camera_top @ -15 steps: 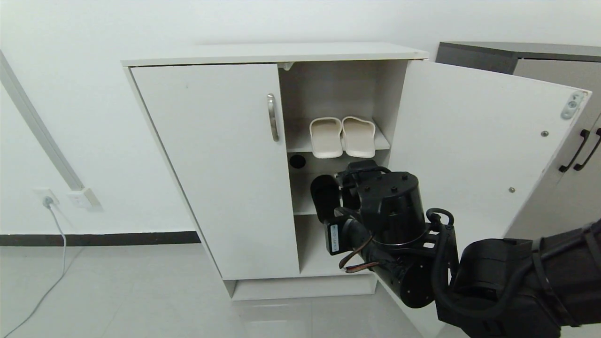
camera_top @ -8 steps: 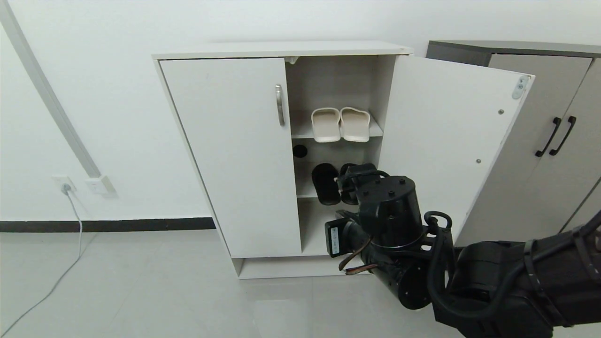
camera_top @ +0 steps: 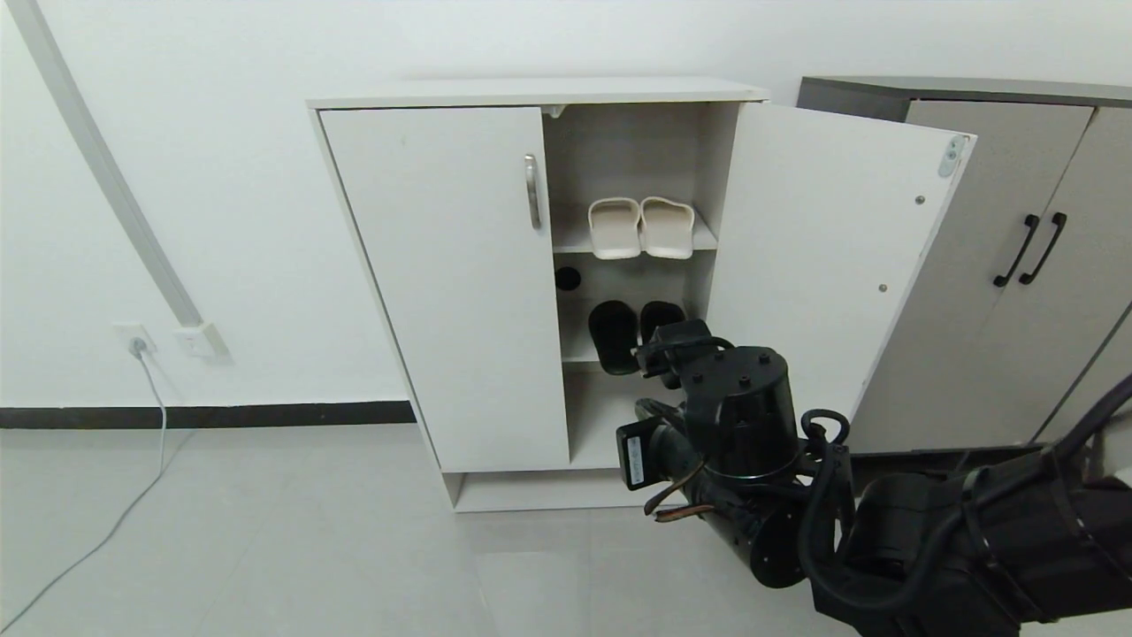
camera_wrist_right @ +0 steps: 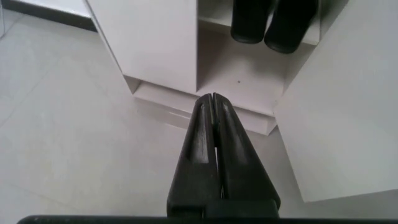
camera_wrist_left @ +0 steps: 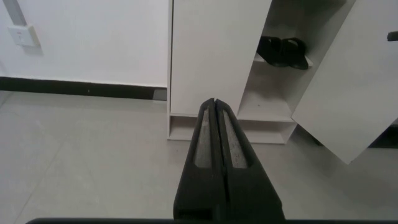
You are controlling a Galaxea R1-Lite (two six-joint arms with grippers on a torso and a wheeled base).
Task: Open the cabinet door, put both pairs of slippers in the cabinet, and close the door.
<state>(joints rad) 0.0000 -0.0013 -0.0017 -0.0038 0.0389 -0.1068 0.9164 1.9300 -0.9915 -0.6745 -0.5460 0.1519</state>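
White slippers [camera_top: 640, 227], two, sit on the cabinet's [camera_top: 442, 265] upper shelf, two black slippers [camera_top: 637, 332] below. You have one door [camera_top: 822, 257] open. Your left claw [camera_wrist_left: 215, 115] and right claw [camera_wrist_right: 212, 109] are both pinched together.

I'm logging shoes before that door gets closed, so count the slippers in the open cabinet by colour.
Cream slippers: 2
Black slippers: 2
Total: 4
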